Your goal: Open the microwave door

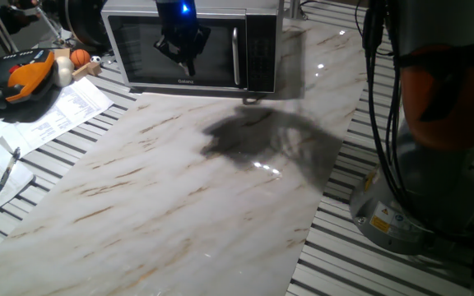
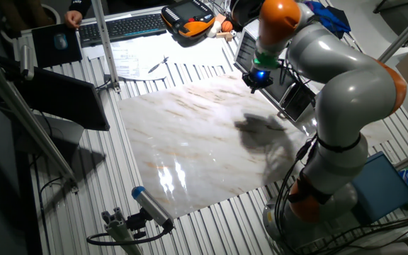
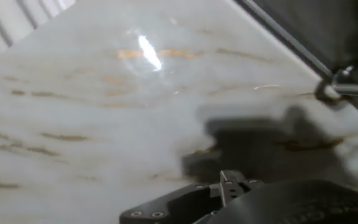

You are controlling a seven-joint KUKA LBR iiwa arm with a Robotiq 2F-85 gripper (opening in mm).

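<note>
The microwave (image 1: 257, 16) stands at the far end of the marble board, silver and black. Its microwave door (image 1: 138, 49) lies flush with the front, and the vertical silver bar handle (image 1: 236, 56) is near the door's right side, beside the dark keypad panel (image 1: 262, 49). My gripper (image 1: 186, 66) hangs in front of the dark window, left of the handle and touching nothing, fingers drawn together at the tip. In the other fixed view my gripper (image 2: 256, 81) is beside the microwave (image 2: 296, 103). In the hand view the fingertips (image 3: 230, 183) point at the marble, with the microwave's lower edge (image 3: 303, 50) at upper right.
Papers (image 1: 56, 115) and a pen (image 1: 11, 167) lie to the left of the marble board (image 1: 179, 189). An orange teach pendant (image 1: 23, 76) and small balls (image 1: 81, 57) sit beside the microwave. The arm's base (image 1: 393, 205) stands at the right. A keyboard (image 2: 126, 27) lies beyond the board.
</note>
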